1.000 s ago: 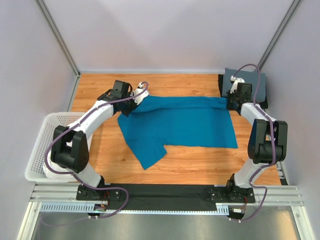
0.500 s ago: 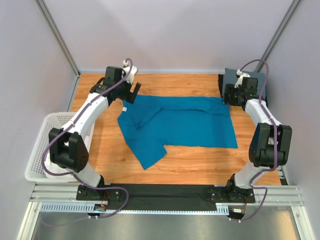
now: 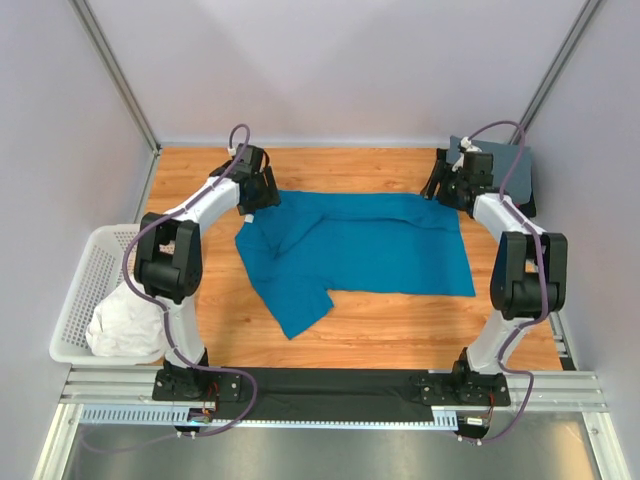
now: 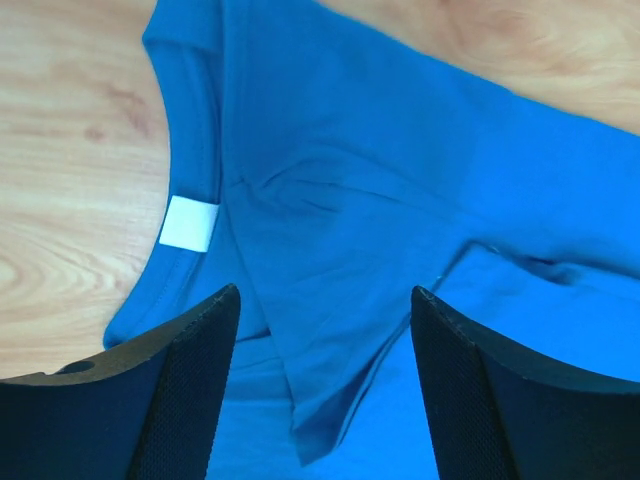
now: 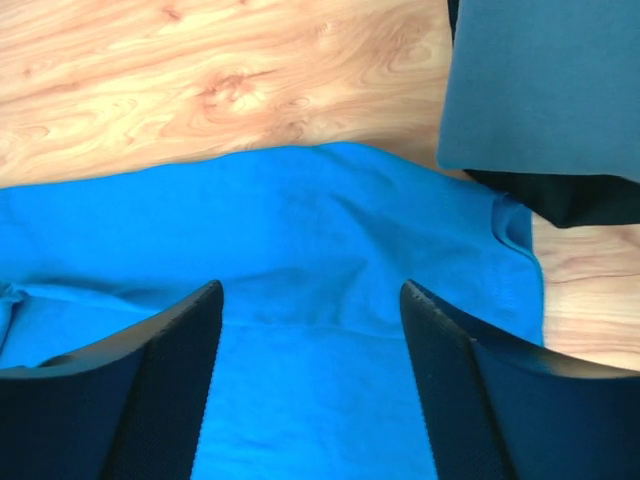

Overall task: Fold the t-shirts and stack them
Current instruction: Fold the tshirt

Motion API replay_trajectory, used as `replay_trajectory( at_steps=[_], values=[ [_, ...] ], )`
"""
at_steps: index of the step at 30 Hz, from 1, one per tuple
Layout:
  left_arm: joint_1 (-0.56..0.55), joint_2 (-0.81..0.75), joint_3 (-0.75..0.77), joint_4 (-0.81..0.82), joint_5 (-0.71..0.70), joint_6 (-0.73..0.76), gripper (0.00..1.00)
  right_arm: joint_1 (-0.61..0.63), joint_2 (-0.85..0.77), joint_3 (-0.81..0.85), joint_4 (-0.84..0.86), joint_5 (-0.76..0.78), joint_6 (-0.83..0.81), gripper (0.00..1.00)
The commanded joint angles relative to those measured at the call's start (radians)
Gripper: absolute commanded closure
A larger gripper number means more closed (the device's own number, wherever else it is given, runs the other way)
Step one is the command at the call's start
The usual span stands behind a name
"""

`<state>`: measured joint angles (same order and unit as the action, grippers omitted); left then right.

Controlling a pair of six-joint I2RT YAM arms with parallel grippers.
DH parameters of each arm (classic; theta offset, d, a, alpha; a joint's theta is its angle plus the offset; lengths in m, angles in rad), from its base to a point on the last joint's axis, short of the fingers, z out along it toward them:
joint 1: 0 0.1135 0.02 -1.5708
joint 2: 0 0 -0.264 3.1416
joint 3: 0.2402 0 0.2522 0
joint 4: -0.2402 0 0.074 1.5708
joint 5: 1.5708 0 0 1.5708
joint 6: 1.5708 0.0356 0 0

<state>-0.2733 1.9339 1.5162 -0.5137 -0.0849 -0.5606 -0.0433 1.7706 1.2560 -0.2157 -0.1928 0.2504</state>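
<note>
A teal-blue t-shirt [image 3: 360,245] lies half folded on the wooden table, one sleeve pointing toward the front. My left gripper [image 3: 262,192] hovers open over its far left corner. In the left wrist view the left gripper [image 4: 325,291] has only the collar area and its white label [image 4: 189,222] beneath it. My right gripper [image 3: 441,186] hangs open over the far right corner; in the right wrist view the right gripper [image 5: 312,285] holds nothing above the teal cloth [image 5: 300,240]. A folded slate-grey t-shirt [image 3: 505,163] rests on a dark one [image 5: 590,200] at the back right.
A white mesh basket [image 3: 82,290] stands at the table's left edge with a crumpled white t-shirt [image 3: 120,322] inside. Bare wood [image 3: 400,325] shows in front of the teal shirt. The enclosure walls close in at the back and sides.
Both grippers have let go of the teal shirt's far corners and opened. The shirt's far edge now lies flat, and both grippers have pulled back toward the rear.
</note>
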Motion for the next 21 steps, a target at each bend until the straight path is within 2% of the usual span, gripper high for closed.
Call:
replay_trajectory(
  at_steps=[1, 5, 7, 12, 14, 21],
  values=[
    [-0.001, -0.006, 0.001, 0.018, -0.052, -0.116, 0.27, 0.003, 0.073, 0.071, 0.032, 0.003, 0.082, 0.31],
    [-0.004, 0.033, -0.033, 0.027, -0.096, -0.169, 0.27, 0.014, 0.122, 0.089, 0.036, 0.044, 0.108, 0.40],
    [-0.004, 0.043, -0.056, 0.055, -0.101, -0.183, 0.27, 0.025, 0.138, 0.091, 0.042, 0.084, 0.105, 0.41],
    [-0.007, 0.068, -0.076, 0.081, -0.108, -0.203, 0.28, 0.039, 0.179, 0.120, -0.001, 0.125, 0.115, 0.41],
    [-0.009, 0.082, -0.077, 0.084, -0.114, -0.209, 0.32, 0.039, 0.185, 0.114, 0.006, 0.145, 0.115, 0.40],
    [-0.009, 0.117, -0.076, -0.021, -0.148, -0.272, 0.37, 0.039, 0.242, 0.172, -0.063, 0.133, 0.133, 0.39]
  ],
)
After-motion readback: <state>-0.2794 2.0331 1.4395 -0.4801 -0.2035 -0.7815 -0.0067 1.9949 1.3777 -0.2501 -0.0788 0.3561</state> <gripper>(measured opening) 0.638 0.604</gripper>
